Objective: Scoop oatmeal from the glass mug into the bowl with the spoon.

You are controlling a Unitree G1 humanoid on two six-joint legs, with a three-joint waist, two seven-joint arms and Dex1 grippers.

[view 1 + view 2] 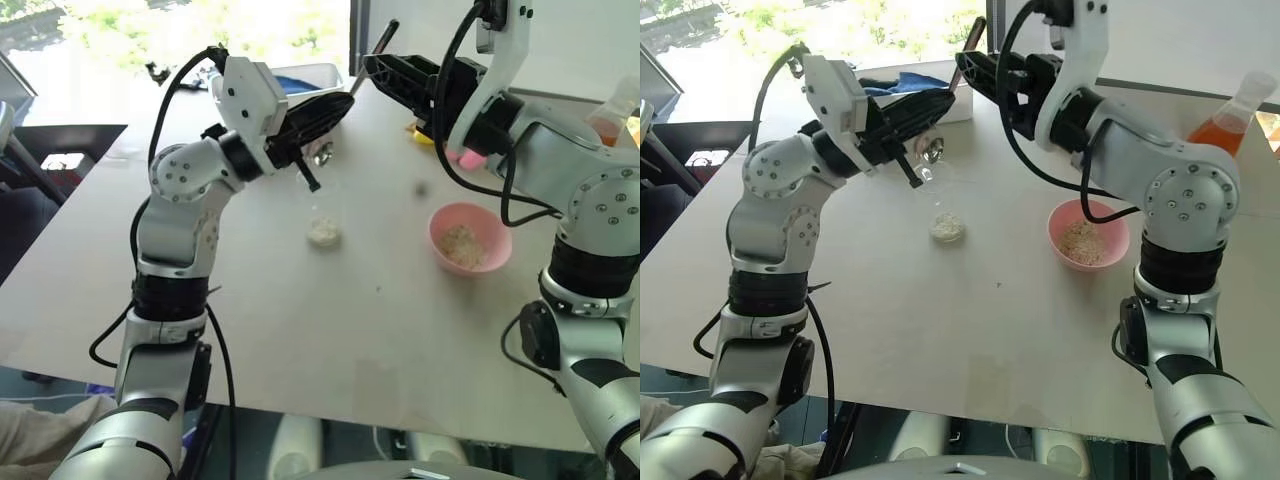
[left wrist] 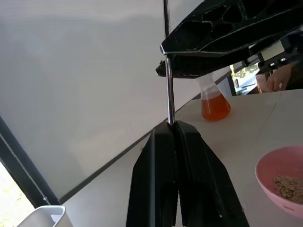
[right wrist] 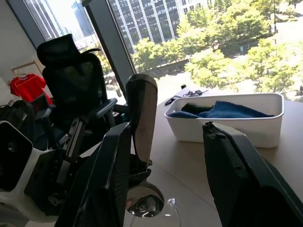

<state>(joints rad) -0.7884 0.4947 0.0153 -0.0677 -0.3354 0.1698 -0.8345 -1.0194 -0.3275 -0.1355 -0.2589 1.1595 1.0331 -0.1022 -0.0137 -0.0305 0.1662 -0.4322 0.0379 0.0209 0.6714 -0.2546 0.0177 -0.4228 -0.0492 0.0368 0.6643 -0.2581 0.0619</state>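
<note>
Oatmeal, a pale flaky clump, sat at the bottom of the small clear glass mug mid-table; more already lay in the round pale-pink bowl well off to the robot's right. The slim silver metal spoon hung above the mug, its oval bowl just over the rim and its handle slanting up. My left gripper was clamped tight on the handle low down. My right gripper had reached the handle's upper end, fingers apart either side of it, one finger touching, no clamp that I could see.

I read this as a hand-over of the spoon from left to right, between scoops. Next move probably: close the right gripper on the handle, release the left, then dip into the mug.

Around: white rectangular tub with blue cloth at the far edge, conical flask of orange liquid at the far right, pale tabletop.

Risks: both arms were crowded over the mug, and that clear mug was hard to see and could be tipped easily. Bowl path looked free.
</note>
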